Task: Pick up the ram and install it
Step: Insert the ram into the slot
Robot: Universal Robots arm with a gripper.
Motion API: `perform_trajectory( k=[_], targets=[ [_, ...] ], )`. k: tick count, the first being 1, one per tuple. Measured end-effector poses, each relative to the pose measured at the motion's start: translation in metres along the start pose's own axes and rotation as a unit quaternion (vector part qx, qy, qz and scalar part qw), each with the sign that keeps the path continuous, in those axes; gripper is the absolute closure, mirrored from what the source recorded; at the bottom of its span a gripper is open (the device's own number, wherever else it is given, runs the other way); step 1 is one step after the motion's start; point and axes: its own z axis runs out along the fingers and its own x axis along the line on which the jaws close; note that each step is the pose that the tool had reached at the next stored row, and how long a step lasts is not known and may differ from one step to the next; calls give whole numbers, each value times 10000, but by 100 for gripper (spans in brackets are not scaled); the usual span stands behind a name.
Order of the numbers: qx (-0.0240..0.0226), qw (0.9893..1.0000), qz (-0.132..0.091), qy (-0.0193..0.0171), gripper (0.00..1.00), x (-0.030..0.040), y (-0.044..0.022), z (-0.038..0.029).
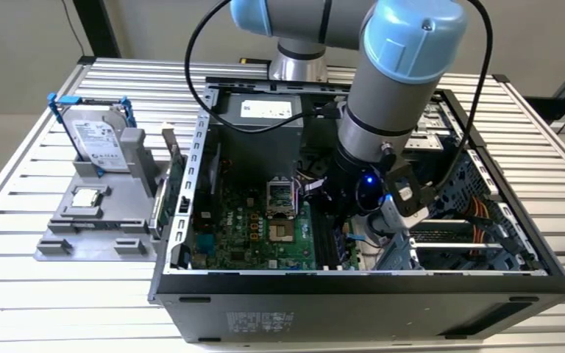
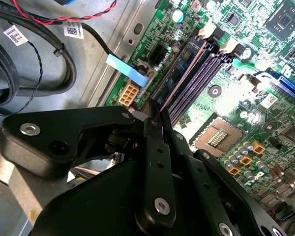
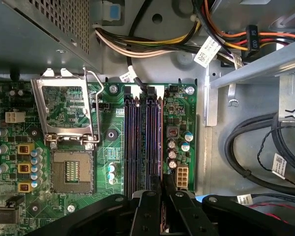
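ram (image 2: 184, 73) stands on edge, long axis parallel with the memory slots (image 3: 143, 142). my arm reaches steeply down into the case (image 1: 361, 290); my claw (image 2: 155, 115) is clamped on the ram.

Ram (image 2: 183, 73) in motherboard (image 3: 182, 105) slot

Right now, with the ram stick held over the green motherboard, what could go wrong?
The thin flat ram stick, pinched edge-on in the black gripper, may land beside the long dark memory slots rather than in one. The open silver processor socket lies bare beside those slots; a sideways slip could hit it.
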Motion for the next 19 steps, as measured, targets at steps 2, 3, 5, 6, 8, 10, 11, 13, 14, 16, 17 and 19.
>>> perform_trajectory(
  k=[2,3,5,6,8,10,11,13,14,16,17,19],
  targets=[
    [0,10000,0,0,100,0,0,0],
    [0,10000,0,0,100,0,0,0],
    [0,10000,0,0,100,0,0,0],
    [-1,10000,1,0,100,0,1,-2],
    [-1,10000,0,0,100,0,1,-3],
    [0,10000,2,0,100,0,1,-4],
    [2,10000,2,0,100,0,1,-6],
    [3,10000,2,0,100,0,1,-15],
    [3,10000,2,0,100,0,1,-22],
    [4,10000,2,0,100,0,1,-44],
    [4,10000,2,1,100,1,2,-50],
    [3,10000,2,0,100,1,2,-50]
  ],
)
